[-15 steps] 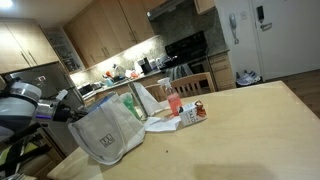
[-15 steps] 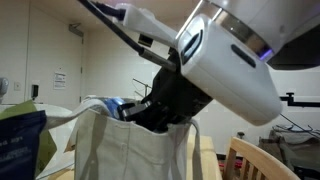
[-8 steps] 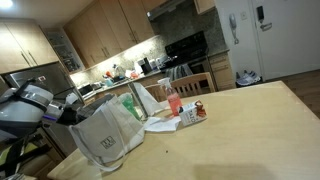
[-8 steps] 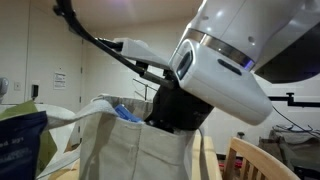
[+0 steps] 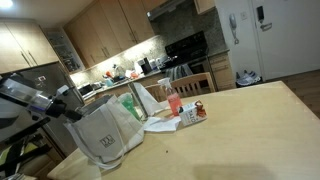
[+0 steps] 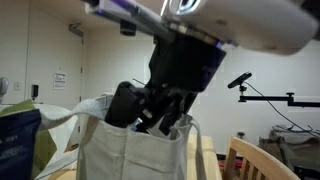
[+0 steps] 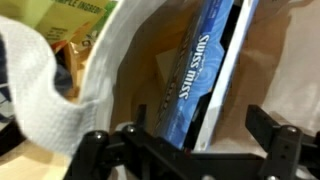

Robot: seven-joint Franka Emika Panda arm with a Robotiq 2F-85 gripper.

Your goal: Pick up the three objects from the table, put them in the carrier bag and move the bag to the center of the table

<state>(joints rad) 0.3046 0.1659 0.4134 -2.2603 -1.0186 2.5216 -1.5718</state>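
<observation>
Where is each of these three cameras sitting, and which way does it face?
Exterior view: stands back from the table, looking across it toward the kitchen; the arm reaches the carrier bag at the left.
Exterior view: low and close beside the carrier bag, facing a pale wall; the gripper hangs over its mouth.
Wrist view: on the wrist, looking down into the bag at the blue carton; open fingers along the bottom edge.
Shared: all three show the carrier bag with the gripper at it.

Light-wood table with carrier bag, pink bottle, red-and-white packet.
</observation>
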